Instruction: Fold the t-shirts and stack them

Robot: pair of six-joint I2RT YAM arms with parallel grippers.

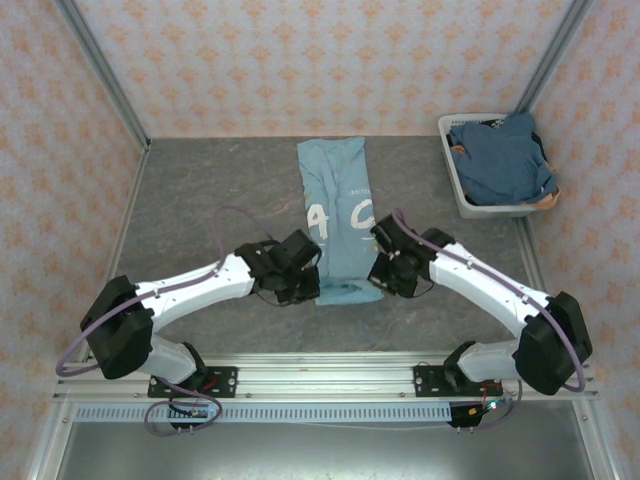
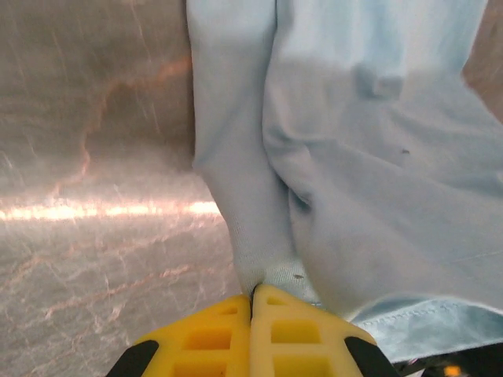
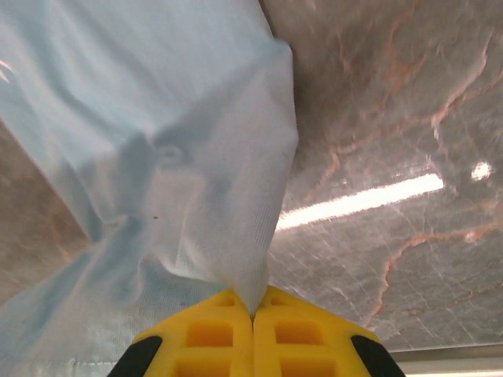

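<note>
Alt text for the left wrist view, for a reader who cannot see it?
The left gripper, its yellow fingers pressed together, pinches a fold of the light blue t-shirt at the bottom centre. The shirt spreads up and to the right over the grey marbled table.

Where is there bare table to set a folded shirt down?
Bare table left of the shirt, and between shirt and basket. Crowded at the shirt's near end, pinched by the left end effector and right end effector.
</note>
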